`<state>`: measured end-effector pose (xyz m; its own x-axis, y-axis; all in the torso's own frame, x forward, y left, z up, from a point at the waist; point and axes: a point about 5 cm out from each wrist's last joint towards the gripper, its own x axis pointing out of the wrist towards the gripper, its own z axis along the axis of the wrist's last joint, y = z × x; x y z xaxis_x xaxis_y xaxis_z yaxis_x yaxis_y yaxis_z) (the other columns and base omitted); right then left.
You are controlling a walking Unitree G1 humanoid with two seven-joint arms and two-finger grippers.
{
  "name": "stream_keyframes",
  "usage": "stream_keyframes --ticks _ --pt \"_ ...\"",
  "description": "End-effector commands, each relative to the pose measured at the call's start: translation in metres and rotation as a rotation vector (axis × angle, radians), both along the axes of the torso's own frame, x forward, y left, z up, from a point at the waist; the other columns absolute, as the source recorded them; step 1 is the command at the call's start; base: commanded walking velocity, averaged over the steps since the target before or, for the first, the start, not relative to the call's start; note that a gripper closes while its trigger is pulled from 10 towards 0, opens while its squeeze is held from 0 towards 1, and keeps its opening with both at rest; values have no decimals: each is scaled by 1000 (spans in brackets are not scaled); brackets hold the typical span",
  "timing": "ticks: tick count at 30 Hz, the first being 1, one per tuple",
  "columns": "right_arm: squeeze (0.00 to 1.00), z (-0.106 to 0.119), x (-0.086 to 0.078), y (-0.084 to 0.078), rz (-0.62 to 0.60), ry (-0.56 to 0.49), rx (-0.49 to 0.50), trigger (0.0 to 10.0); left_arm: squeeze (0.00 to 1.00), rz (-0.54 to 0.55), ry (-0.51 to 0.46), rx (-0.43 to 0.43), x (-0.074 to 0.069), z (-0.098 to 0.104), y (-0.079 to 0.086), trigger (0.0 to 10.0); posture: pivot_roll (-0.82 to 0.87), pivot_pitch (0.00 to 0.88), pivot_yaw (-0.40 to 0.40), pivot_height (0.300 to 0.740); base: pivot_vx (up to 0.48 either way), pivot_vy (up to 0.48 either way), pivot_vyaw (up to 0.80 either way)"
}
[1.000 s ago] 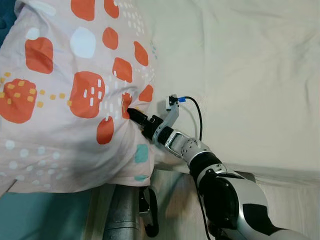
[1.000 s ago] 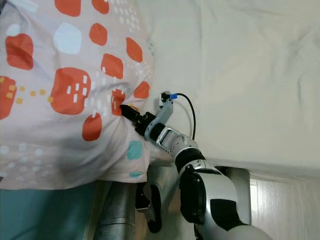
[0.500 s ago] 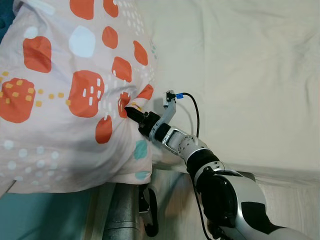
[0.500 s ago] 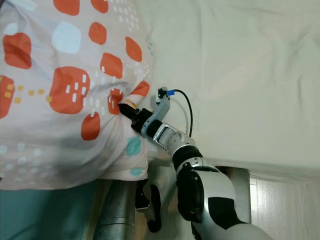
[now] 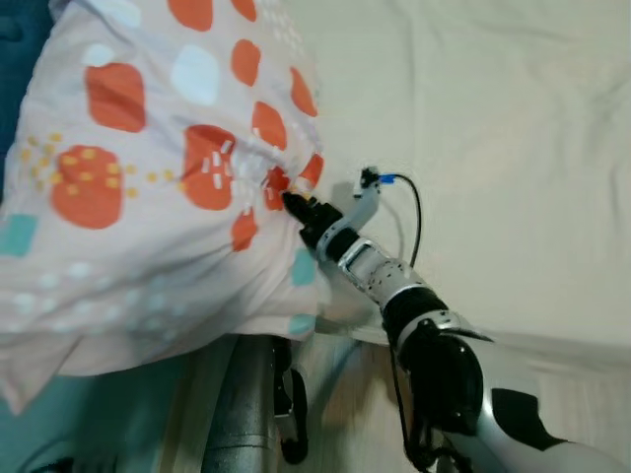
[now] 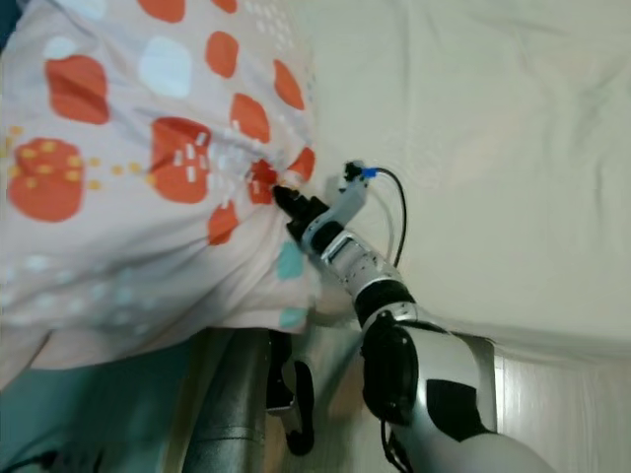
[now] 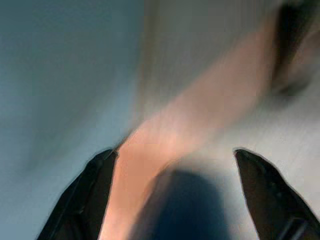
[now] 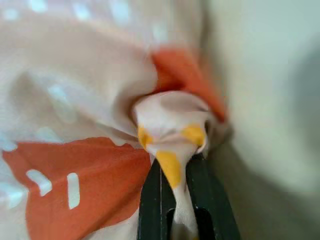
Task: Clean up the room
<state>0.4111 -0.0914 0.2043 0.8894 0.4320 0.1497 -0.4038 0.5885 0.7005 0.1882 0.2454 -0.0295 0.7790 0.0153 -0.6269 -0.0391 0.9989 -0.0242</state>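
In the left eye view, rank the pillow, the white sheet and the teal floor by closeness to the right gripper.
1. Pillow: pinched in the right gripper.
2. White sheet: just right of the gripper.
3. Teal floor: lower left, farthest.

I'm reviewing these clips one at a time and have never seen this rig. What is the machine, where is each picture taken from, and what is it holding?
It is a walking humanoid robot with two silver arms, each ending in two long black fingers. Two pictures come from a stereo camera on its head, looking down at a bed with a cream sheet. The other two come from cameras on the wrists, looking along the fingers. The right gripper reaches forward and is shut on a pinched fold of the patterned pillow, white with orange blotches; the right wrist view shows that fold clamped between the fingers. The left gripper hangs low with its fingers spread, and its picture is blurred.
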Motion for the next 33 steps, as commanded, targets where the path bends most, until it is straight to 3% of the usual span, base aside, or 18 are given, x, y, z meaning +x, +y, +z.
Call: stream_keyframes --ticks 1,2,3,4,5,7,9,11,14,21,26,32,33 --pt "0 27 7 -35 -209 -121 -33 0 0 40 -3 -67 1 1 -6 10000 222 515 129 569 0 0 0" --pt "0 38 8 -48 -296 -168 -78 0 0 32 -105 -176 30 20 -30 10000 198 502 114 569 0 0 0" --pt "0 38 8 -48 -296 -168 -78 0 0 32 -105 -176 30 20 -30 10000 198 502 114 569 0 0 0" --pt "0 46 8 -53 -358 -219 -147 0 0 6 -203 -284 54 42 -57 10000 176 485 100 569 0 0 0" --pt "0 46 8 -53 -358 -219 -147 0 0 6 -203 -284 54 42 -57 10000 176 485 100 569 0 0 0" --pt "0 55 6 -53 -426 -268 -207 0 0 -22 -329 -458 80 77 -97 10000 158 469 88 569 0 0 0" --pt "0 55 6 -53 -426 -268 -207 0 0 -22 -329 -458 80 77 -97 10000 158 469 88 569 0 0 0" --pt "0 55 4 -45 -471 -281 -267 0 0 -45 -392 -574 87 99 -129 10000 141 443 71 569 0 0 0" --pt "0 54 5 -38 -483 -274 -304 0 0 -62 -396 -608 86 104 -142 10000 135 426 54 569 0 0 0" --pt "0 56 7 -42 -523 -257 -356 0 0 -55 -351 -547 76 91 -126 10000 144 408 35 569 0 0 0" --pt "0 84 6 -67 -711 -307 -363 0 0 -24 -377 -476 77 98 -104 10000 148 386 19 569 0 0 0" --pt "0 99 3 -78 -810 -337 -372 0 0 -15 -393 -475 79 104 -102 10000 154 382 15 569 0 0 0" --pt "0 118 -1 -90 -911 -377 -358 0 0 -19 -409 -481 82 109 -106 10000 167 375 9 569 0 0 0"
